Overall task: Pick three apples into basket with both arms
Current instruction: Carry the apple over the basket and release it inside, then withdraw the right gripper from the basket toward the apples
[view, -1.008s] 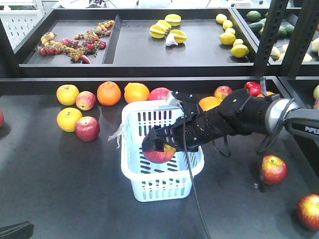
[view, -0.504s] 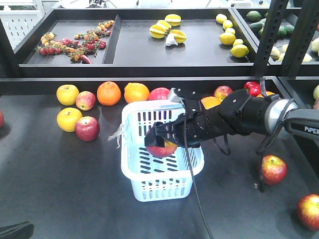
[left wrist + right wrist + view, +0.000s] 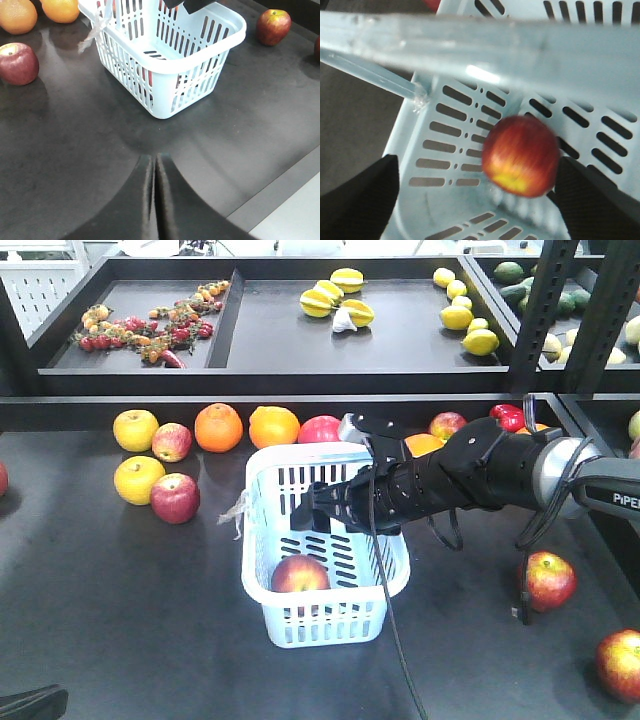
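Hangs the right gripper [image 3: 318,512] over the basket [image 3: 252,540], claw apart and empty, clear of the apple [image 3: 300,575] lying on its floor at the near end. Parks the left gripper [image 3: 154,172] low and near, claw pressed together on nothing, out of the way. Two more to fetch, probably the left apple [image 3: 175,498] and the right apple [image 3: 548,580].

Lighting: bright, even, from overhead; soft shadow beside the basket [image 3: 320,620]. Glare: pale streaks on the dark worktop [image 3: 75,140]. Front view: sharp. Right wrist view: apple [image 3: 521,155] blurred, near basket rim out of focus, fingers [image 3: 360,200] soft-edged.
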